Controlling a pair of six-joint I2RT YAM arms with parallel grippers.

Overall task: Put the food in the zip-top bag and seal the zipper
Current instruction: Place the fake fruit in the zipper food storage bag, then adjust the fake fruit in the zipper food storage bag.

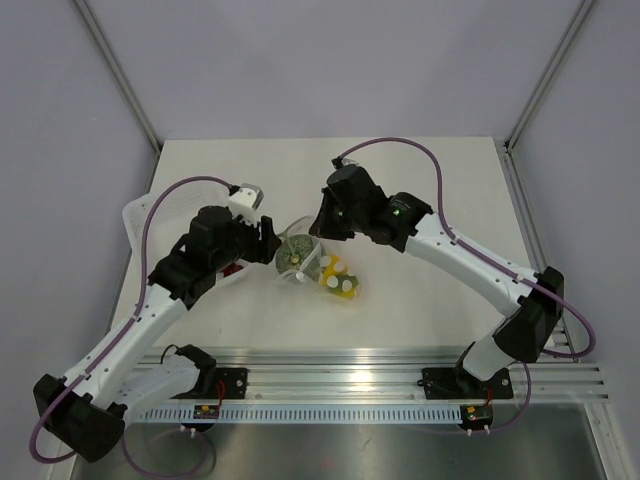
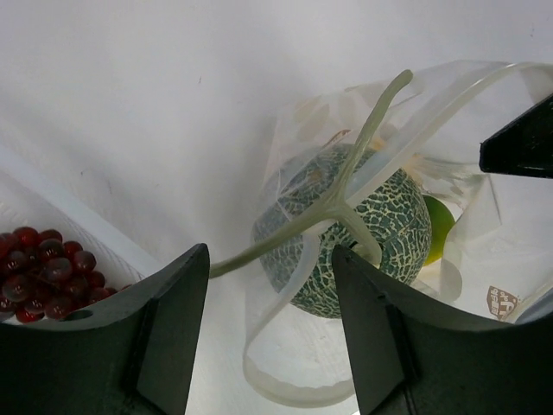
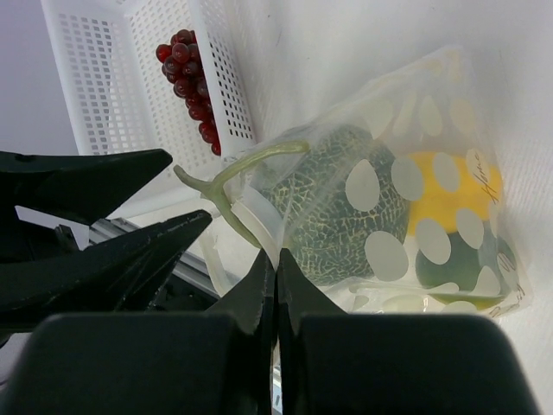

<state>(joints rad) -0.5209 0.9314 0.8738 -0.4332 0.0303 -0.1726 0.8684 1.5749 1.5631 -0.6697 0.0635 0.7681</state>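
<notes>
White table (image 1: pixel 420 180) first; the white mesh basket (image 1: pixel 140 215) sits out at its 9 o'clock edge, partly under the left arm.

The zip-top bag (image 1: pixel 320 268) lies near the middle of the table, between the two arms, mouth facing 10 o'clock and gaping open.

The left gripper (image 2: pixel 270 255) is at the bag's 9 o'clock, just off the mouth; jaws spread well apart with nothing clamped between them.

The right gripper (image 3: pixel 275 259) comes in from the bag's 12 o'clock; jaws pressed tight together, and they look pinched on the bag's mouth edge (film that thin is hard to see, so call it my best read).

The grey-green melon-looking fruit (image 3: pixel 324 216) is inside the bag, right behind the mouth; the yellow ball (image 3: pixel 445 194) is deeper in, at the melon's 4 o'clock in the top view, touching it.

A bunch of red grapes (image 3: pixel 186 78) lies in the basket, well apart from the bag.

The melon's stem (image 2: pixel 346 186) pokes out past the mouth toward the left gripper; the zipper (image 3: pixel 246 207) isn't pressed shut, its pale strip curving around the stem.
</notes>
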